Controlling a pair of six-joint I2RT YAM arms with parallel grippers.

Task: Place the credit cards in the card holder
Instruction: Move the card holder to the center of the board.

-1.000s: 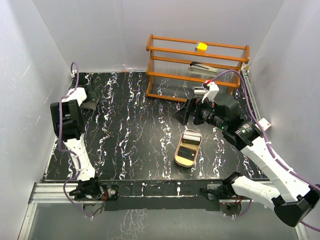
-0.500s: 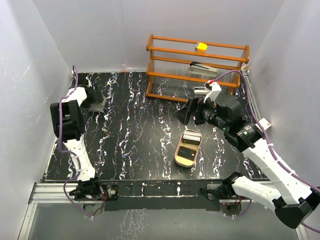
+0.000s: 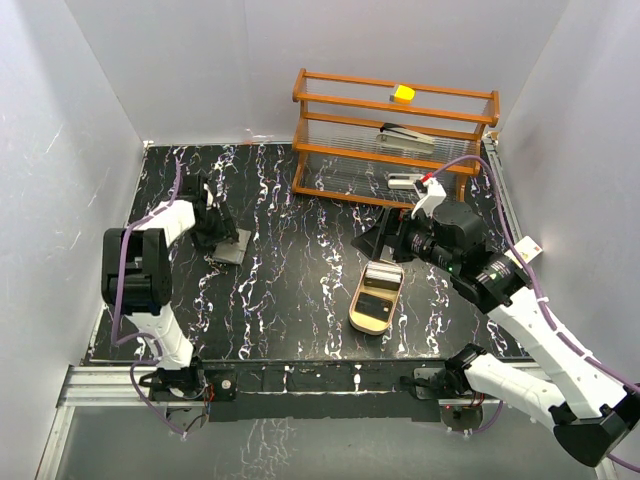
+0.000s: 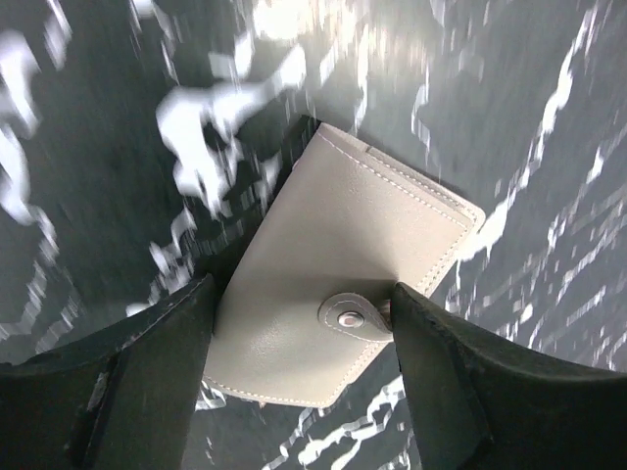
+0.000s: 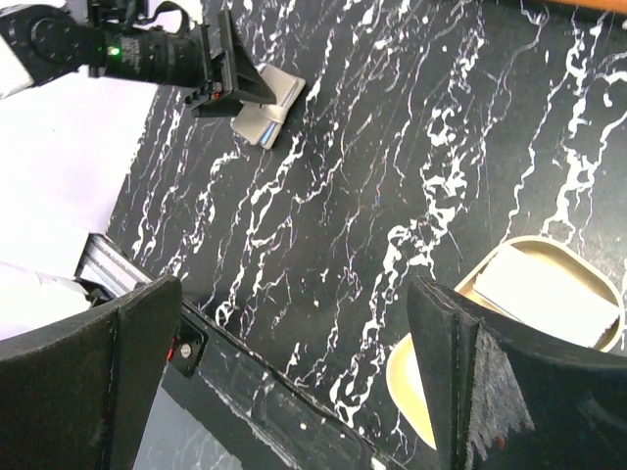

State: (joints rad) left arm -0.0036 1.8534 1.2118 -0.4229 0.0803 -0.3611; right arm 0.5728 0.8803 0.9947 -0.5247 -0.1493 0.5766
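The card holder (image 3: 232, 251), a closed grey wallet with a snap tab, lies at the left of the black marble table. My left gripper (image 3: 220, 236) is shut on it. In the left wrist view the card holder (image 4: 343, 264) spans the gap of the left gripper (image 4: 302, 299), and both fingers touch its edges. The credit cards sit in the tan oval tray (image 3: 356, 312): a whitish card (image 3: 384, 274) and a dark card (image 3: 374, 305). My right gripper (image 3: 378, 236) hovers open just behind the tray. Between the fingers of the right gripper (image 5: 294, 323) is only table; the whitish card (image 5: 544, 294) shows at the right.
A wooden rack (image 3: 330, 125) stands at the back, with a yellow block (image 3: 404, 93) on its top shelf and a stapler-like item (image 3: 405, 135) lower down. White walls close in the left, back and right. A metal rail (image 3: 300, 380) runs along the near edge.
My left gripper has closed on the card holder and moved it from the far left corner toward the table's middle. The right gripper shifted slightly nearer the tray.
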